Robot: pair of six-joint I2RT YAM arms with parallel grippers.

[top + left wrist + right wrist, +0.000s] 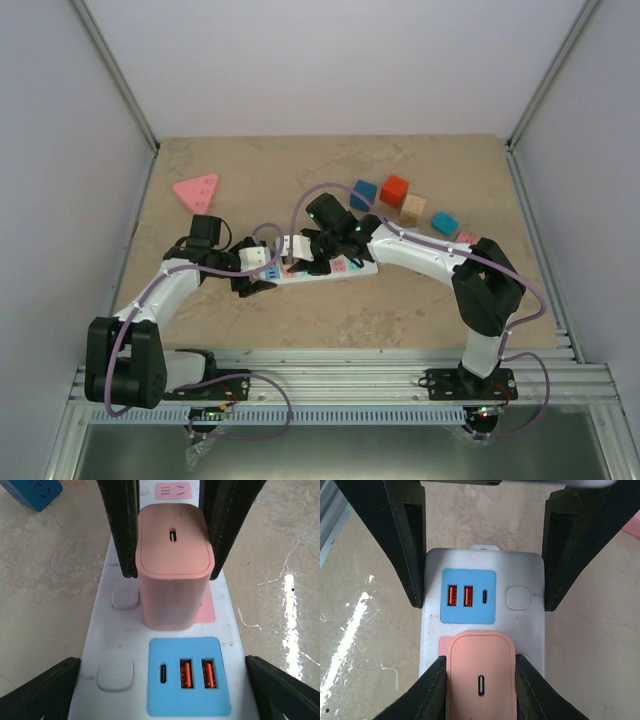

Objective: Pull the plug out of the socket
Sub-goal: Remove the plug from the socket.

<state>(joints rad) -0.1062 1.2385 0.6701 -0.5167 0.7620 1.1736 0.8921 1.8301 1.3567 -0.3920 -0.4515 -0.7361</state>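
Note:
The socket (pixel 352 268) is a long white power strip lying mid-table, with a blue USB panel (pixel 189 676) near its left end. The plug (pixel 174 565), a pink rounded block with a slot in its top, stands in the pink outlet beside that panel and looks seated. My right gripper (pixel 480 662) is shut on the plug, one finger pressed on each side (pixel 120 530). My left gripper (pixel 161 665) straddles the strip's left end, and its fingers (pixel 407 545) press the strip's long sides. In the top view the right gripper (pixel 320 252) hides the plug.
A pink triangular block (pixel 197 190) lies at the back left. Behind the right arm sit loose blocks: blue (pixel 363 193), red (pixel 394 190), tan (pixel 413 209) and teal (pixel 445 223). White walls close in three sides, and a metal rail (pixel 350 375) runs along the near edge.

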